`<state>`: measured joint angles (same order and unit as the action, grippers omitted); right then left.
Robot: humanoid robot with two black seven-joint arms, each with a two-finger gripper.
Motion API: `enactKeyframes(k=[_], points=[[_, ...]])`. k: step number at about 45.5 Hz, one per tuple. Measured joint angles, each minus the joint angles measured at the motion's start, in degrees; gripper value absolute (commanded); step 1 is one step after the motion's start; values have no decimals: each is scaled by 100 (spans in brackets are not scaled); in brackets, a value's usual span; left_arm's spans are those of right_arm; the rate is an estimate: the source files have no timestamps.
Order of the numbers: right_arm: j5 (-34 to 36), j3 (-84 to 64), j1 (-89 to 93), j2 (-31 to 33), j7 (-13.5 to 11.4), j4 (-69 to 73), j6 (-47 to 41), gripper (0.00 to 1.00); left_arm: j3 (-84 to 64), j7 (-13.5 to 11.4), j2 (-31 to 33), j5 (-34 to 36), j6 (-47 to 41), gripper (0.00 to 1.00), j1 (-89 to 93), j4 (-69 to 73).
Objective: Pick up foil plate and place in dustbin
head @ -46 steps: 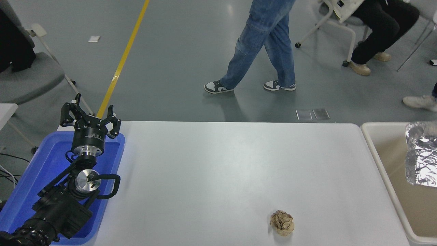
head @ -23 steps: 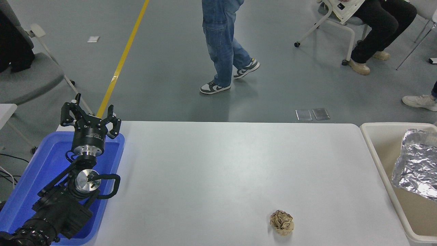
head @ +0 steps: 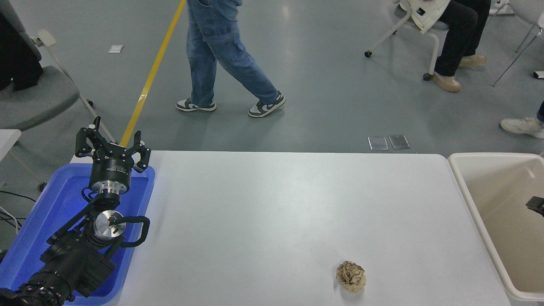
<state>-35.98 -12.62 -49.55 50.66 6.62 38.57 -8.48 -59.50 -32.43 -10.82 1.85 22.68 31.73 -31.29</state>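
The dustbin (head: pixel 493 155) is a beige bin with a thick rim standing off the table's right end; the tan inside that shows holds nothing. The foil plate is out of view. A small black part of my right gripper (head: pixel 536 205) pokes in at the right edge above the bin; I cannot tell how its fingers stand. My left gripper (head: pixel 112 144) is parked at the lower left, open and empty, above the blue tray.
A blue plastic tray (head: pixel 51 204) sits at the table's left end under the left arm. A small brown crumpled paper ball (head: pixel 351 276) lies near the front edge. A person (head: pixel 225 55) walks past beyond the table; another sits at the top right.
The foil plate, over the bin at the right edge before, sank lower and is now gone from view. A black gripper part now shows there. The walking person moved left.
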Motion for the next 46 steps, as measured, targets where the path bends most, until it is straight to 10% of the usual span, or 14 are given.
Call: enactKeyframes(k=[18,46], points=[[-461,-1931,-2637,688,-120,2757,-381,100,8,0,1,7,0,99,8,0],[1115,-5882,-7826,-1463,-77,5378,-2365,100,9,1,1,8,0,99,-3,0]])
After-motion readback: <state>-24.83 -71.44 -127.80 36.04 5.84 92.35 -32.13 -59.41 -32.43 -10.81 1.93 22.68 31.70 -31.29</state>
